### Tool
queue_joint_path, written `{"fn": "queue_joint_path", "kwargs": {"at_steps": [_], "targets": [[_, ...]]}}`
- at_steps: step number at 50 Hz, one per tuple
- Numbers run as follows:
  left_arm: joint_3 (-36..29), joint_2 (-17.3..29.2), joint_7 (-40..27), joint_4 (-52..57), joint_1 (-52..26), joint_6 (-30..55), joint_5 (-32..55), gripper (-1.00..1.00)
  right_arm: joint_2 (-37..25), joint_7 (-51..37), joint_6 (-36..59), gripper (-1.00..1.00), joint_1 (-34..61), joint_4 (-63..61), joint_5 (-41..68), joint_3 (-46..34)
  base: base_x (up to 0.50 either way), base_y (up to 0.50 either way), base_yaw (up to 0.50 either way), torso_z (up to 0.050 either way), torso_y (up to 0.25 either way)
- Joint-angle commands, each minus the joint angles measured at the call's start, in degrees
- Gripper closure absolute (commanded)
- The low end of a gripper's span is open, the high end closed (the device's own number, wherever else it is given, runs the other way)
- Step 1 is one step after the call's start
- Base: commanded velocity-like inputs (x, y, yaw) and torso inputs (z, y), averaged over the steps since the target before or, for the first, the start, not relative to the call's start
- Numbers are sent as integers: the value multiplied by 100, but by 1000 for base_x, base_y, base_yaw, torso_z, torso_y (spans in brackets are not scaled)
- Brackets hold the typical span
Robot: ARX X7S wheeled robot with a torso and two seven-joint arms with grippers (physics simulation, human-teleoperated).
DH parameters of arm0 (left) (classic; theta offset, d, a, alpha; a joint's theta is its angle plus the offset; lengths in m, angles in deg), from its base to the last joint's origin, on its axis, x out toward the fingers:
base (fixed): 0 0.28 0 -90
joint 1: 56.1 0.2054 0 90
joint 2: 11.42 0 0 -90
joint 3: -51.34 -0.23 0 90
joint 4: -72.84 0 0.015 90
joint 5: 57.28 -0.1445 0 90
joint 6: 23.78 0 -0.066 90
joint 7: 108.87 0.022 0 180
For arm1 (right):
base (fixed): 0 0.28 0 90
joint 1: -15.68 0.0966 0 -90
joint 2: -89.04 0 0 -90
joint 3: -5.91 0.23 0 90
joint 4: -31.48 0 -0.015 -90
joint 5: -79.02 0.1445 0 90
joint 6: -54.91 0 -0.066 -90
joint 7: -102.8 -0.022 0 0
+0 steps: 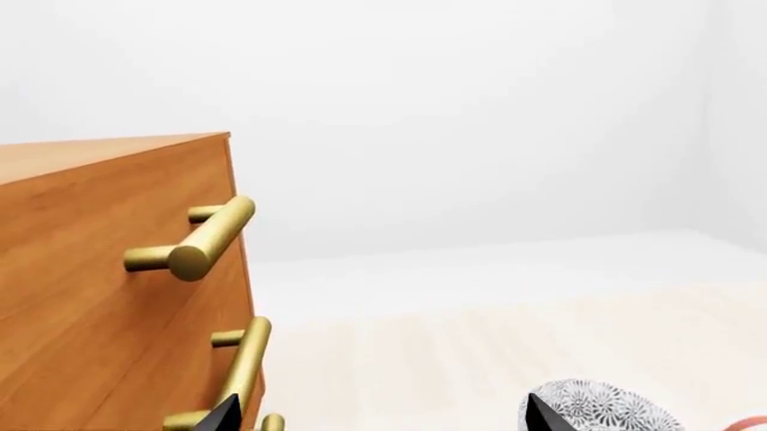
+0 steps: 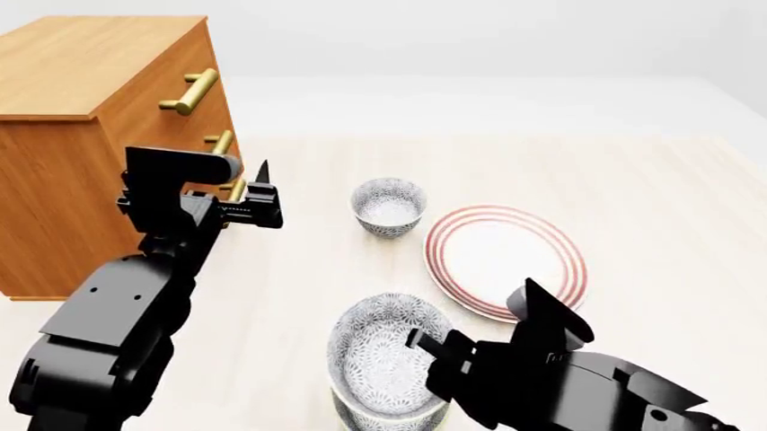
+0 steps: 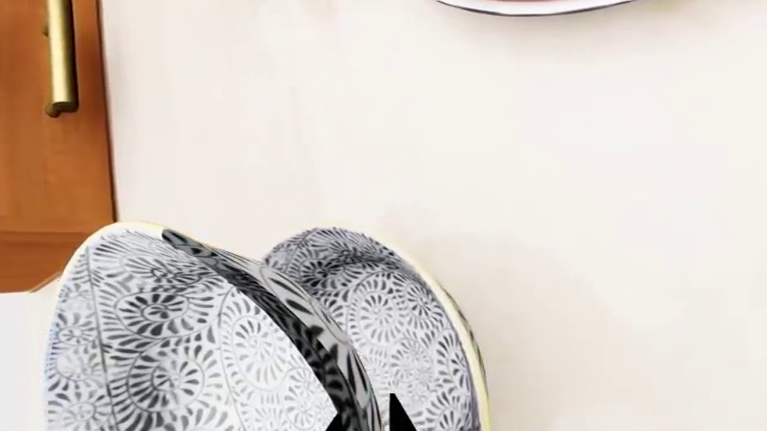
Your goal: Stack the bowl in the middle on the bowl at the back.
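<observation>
Carrying looks like the step in hand: right gripper (image 2: 422, 348) fingers pinch the rim of the small white grey-blue speckled bowl (image 2: 386, 355), apparently lifted above a look-alike bowl (image 3: 383, 332); next, lower it into that bowl; left gripper (image 2: 266, 193) hangs wide, empty.

White round bowl (image 2: 390, 206) beside plate: grey-blue speckled floral pattern. Round plate (image 2: 507, 260): white, red rings. Wooden cabinet (image 2: 84, 135): orange-brown, brass handles (image 2: 189, 93). Tabletop (image 2: 647, 189): pale cream wood grain. Arms: black.
</observation>
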Motion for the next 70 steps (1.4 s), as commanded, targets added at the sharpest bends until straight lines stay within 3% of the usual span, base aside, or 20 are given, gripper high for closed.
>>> {"fn": "queue_joint_path", "kwargs": {"at_steps": [1, 47, 48, 70], "targets": [[-10, 7, -4, -33, 5, -25, 7, -100, 4, 33, -30, 100, 9, 64, -49, -40, 0, 0, 0, 0, 0], [-22, 43, -44, -51, 46, -59, 78, -100, -29, 187, 29, 100, 46, 261, -154, -269, 0, 0, 0, 0, 0], [-22, 44, -46, -47, 49, -58, 80, -100, -31, 190, 31, -100, 48, 260, -154, -272, 0, 0, 0, 0, 0], [11, 98, -102, 148, 49, 51, 179, -100, -91, -22, 72, -100, 316, -94, -78, -296, 0, 0, 0, 0, 0]]}}
